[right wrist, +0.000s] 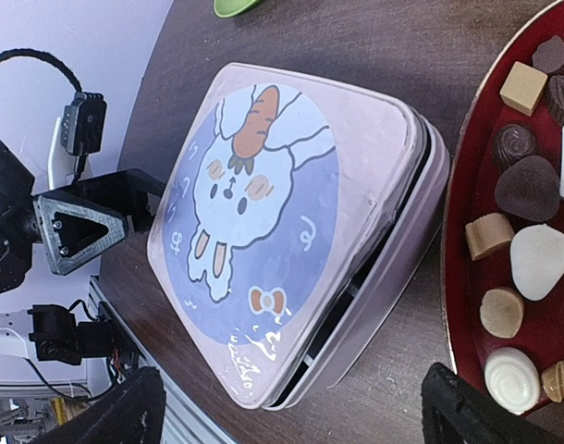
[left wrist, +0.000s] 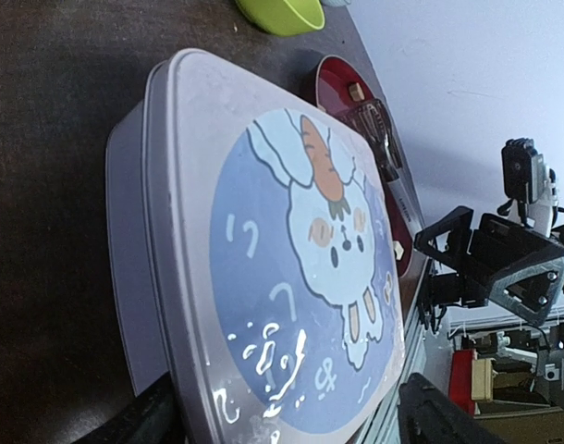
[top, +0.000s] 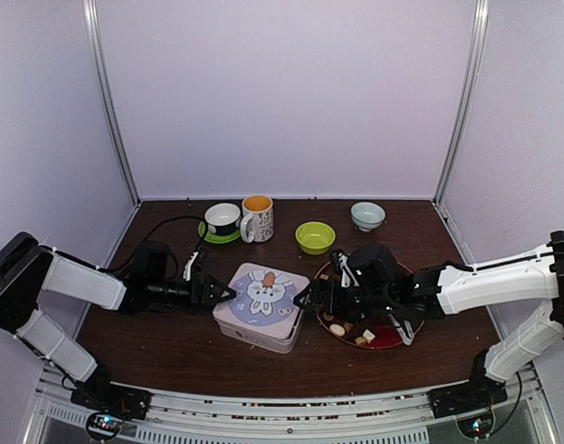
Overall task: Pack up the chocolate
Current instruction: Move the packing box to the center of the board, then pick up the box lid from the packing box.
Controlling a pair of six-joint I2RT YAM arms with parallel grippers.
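Observation:
The chocolate (top: 349, 327) lies as several small brown, dark and cream pieces on a red plate (top: 393, 339) to the right of centre. The right wrist view shows these chocolates (right wrist: 528, 188) close up on that plate (right wrist: 464, 199). A pale tin (top: 262, 294) with a bunny lid (right wrist: 263, 185) sits mid-table, and its lid stands slightly ajar on the plate side. My left gripper (top: 219, 291) is open at the tin's left corner, which reaches between its fingers (left wrist: 148, 421). From the right, my right gripper (top: 305, 298) is open at the opposite corner, fingers (right wrist: 134, 412) spread wide of the tin.
Metal tongs (top: 403, 328) rest on the red plate. Along the back stand a white cup on a green saucer (top: 224, 219), a mug (top: 258, 218), a green bowl (top: 315, 237) and a pale bowl (top: 367, 215). White walls enclose the table.

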